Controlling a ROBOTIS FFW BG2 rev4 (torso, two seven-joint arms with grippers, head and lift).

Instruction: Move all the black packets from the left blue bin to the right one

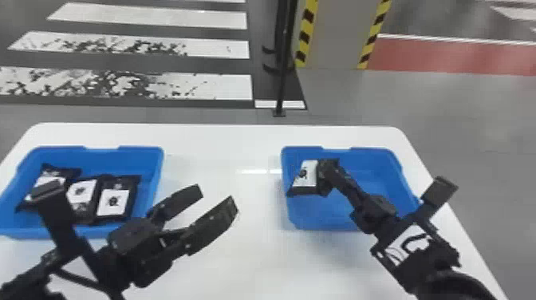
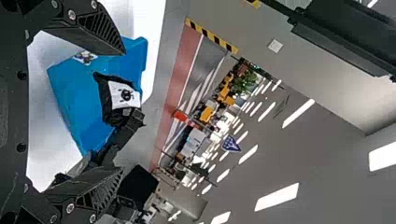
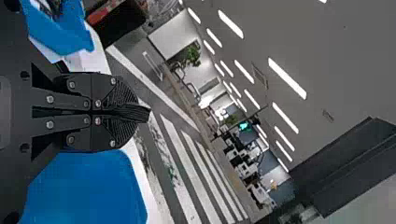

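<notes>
In the head view my left gripper point(image 1: 215, 211) stands open between the bins, empty; the left wrist view shows the gripper point(image 2: 122, 109) with its fingers wide apart. My right gripper point(image 1: 328, 175) is over the left part of the right blue bin point(image 1: 351, 217), shut on a black packet point(image 1: 305, 175) with a white label. From the right wrist, the gripper point(image 3: 135, 113) has its fingers together on a dark edge. The held packet point(image 2: 122, 94) also hangs before the bin point(image 2: 79, 112) in the left wrist view. Three black packets point(image 1: 113, 201) lie in the left blue bin point(image 1: 153, 183), partly behind my left arm.
Both bins stand on a white table point(image 1: 223, 151), with a gap between them. A black post point(image 1: 282, 79) rises from the floor beyond the table. A white printed patch point(image 2: 85, 57) shows at the right bin's edge; I cannot tell what it is.
</notes>
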